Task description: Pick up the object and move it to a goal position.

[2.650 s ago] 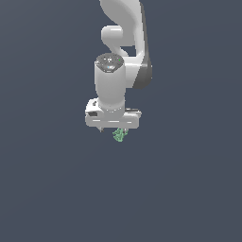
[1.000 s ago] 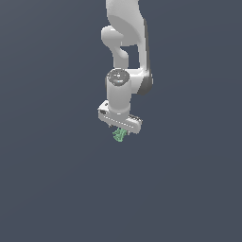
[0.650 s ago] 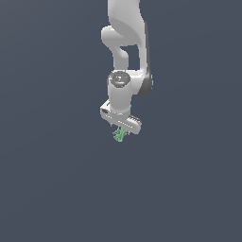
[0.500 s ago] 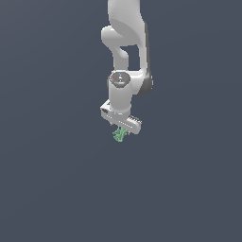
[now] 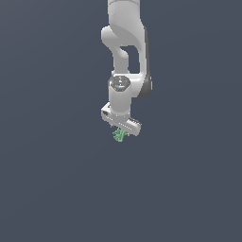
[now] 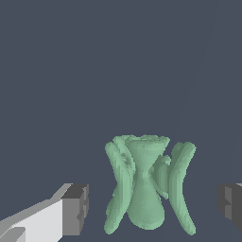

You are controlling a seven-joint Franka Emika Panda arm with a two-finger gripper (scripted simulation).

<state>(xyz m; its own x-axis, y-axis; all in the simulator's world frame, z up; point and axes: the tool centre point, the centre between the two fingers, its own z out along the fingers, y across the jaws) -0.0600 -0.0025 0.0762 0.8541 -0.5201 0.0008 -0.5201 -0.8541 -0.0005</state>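
Exterior and wrist views of a single arm above a plain dark ground. In the exterior view we see the gripper [image 5: 120,132] pointing downward with the object [image 5: 119,135], a small light-green knobbly form, directly beneath the white hand, at its fingertips. In the wrist view the object [image 6: 147,189] stands between the two dark finger pads [image 6: 75,209], and a clear gap shows on each side of it; we therefore cannot tell whether the fingers are clamping it at a point out of sight or merely bracket it. We see a waisted central stem flaring at both ends, flanked by curved, rib-like lobes. We judge the piece to be very light and rigid, its smooth rendered surface likely slippery. The thin outer ribs offer little flat area, so a grip across them could pivot or squirt out. We judge the best purchase to be across the widest span of the lobes, pads square and centred, closed gently.
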